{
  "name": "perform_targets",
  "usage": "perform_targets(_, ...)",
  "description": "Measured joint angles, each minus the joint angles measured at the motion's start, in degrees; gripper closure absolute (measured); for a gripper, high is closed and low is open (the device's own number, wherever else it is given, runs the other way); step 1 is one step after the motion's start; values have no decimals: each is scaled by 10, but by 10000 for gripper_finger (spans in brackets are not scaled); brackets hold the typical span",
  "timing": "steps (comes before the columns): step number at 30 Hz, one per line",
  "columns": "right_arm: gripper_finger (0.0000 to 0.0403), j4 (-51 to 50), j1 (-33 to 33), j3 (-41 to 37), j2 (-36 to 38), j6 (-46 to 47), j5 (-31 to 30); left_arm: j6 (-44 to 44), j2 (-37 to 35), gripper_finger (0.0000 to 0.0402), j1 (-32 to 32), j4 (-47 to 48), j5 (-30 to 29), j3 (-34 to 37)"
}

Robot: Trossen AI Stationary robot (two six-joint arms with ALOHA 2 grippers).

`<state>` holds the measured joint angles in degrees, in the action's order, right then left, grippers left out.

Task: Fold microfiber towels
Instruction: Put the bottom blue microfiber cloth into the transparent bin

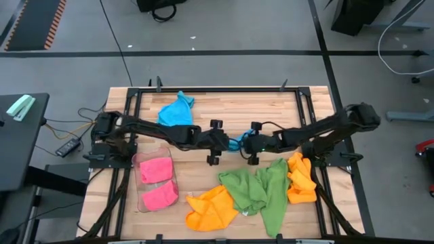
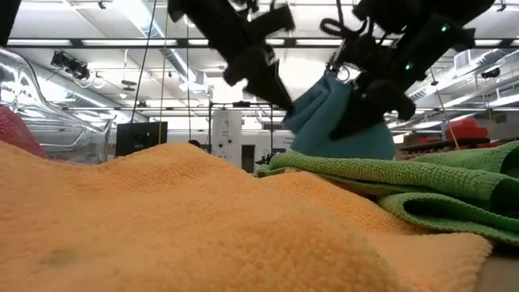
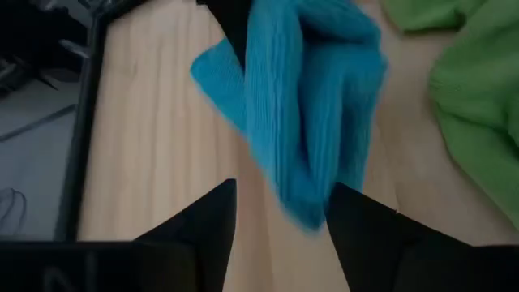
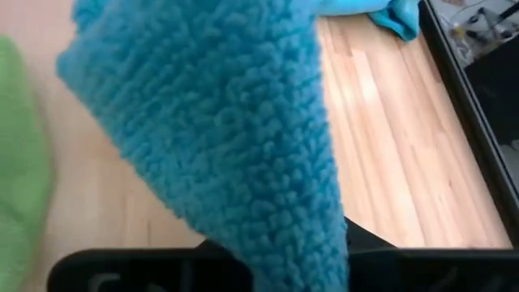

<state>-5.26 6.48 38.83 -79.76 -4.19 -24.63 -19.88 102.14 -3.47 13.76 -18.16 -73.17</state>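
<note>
A sky-blue microfiber towel (image 3: 312, 105) hangs bunched at the table's middle, between my two grippers. My right gripper (image 1: 247, 144) is shut on it. My left gripper (image 3: 280, 235) stands open facing it from the left, and the towel's near end lies between its two fingers; whether they touch it I cannot tell. A second blue towel (image 1: 178, 110) lies crumpled toward the far edge. Green towels (image 1: 261, 190) and orange towels (image 1: 211, 207) lie crumpled near the front edge. Pink towels (image 1: 157, 181) sit in the clear tray. My right gripper holds the blue towel by a gathered, bunched part (image 4: 302, 237), which narrows down into the fingers; the cloth itself hides them. The fingers come from the table's right, slanting down. The towel hangs in thick folds (image 2: 332, 122) off the gripper; the green towel hides its lower end.
The clear plastic tray (image 1: 139, 163) stands at the front left. Another orange towel (image 1: 302, 177) lies at the right beside the green ones. A black frame (image 1: 217, 90) runs round the table. Bare wood shows between the far blue towel and the grippers.
</note>
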Motion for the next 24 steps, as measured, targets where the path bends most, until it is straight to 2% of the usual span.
perform_targets(10,364,-39,15,0,91,23,31,-38,-69,157,2,-63,0,-1)
perform_targets(15,364,-28,15,0,132,23,74,-58,-92,152,-1,-76,4,-1)
perform_targets(21,363,7,15,0,174,15,146,-26,-113,164,1,-105,79,-1)
perform_targets(24,363,41,16,0,191,34,173,-24,-114,159,-4,-119,88,0)
